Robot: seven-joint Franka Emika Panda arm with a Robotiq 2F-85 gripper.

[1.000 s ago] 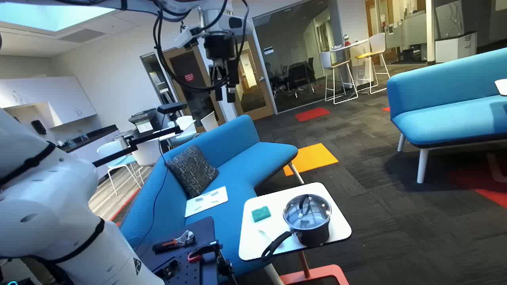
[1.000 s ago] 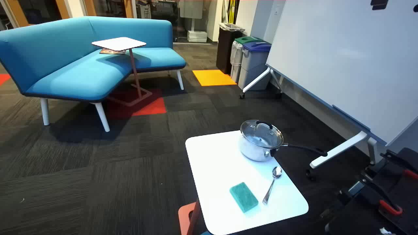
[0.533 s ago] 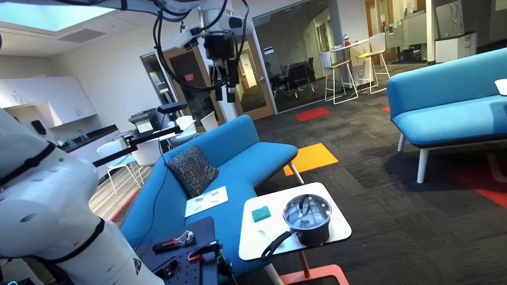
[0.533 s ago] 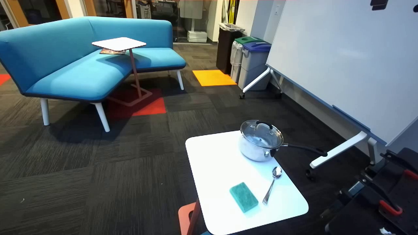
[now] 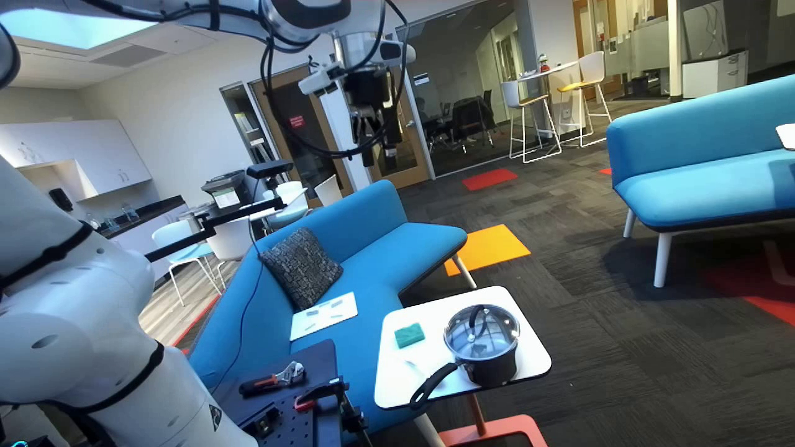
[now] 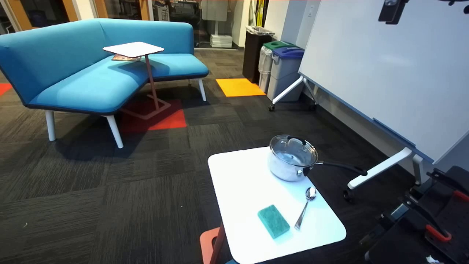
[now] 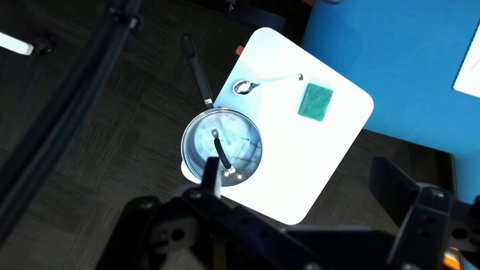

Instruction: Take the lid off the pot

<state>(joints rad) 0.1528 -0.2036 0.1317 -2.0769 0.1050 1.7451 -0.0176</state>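
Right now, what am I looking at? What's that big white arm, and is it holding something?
That big white arm is a robot. At its end is a tool for grabbing, a bit like your hand. Two pictures come from cameras outside the robot, looking from different places. The third comes from a camera riding on the arm by the tool, peeking down past two black fingers. On the little white table stands a pot with a see-through lid on top, along with a shiny spoon and a green sponge. The pot's long black handle pokes out past the table's edge. The fingers are spread apart with nothing between them, so nothing is held. The job is taking off that lid.
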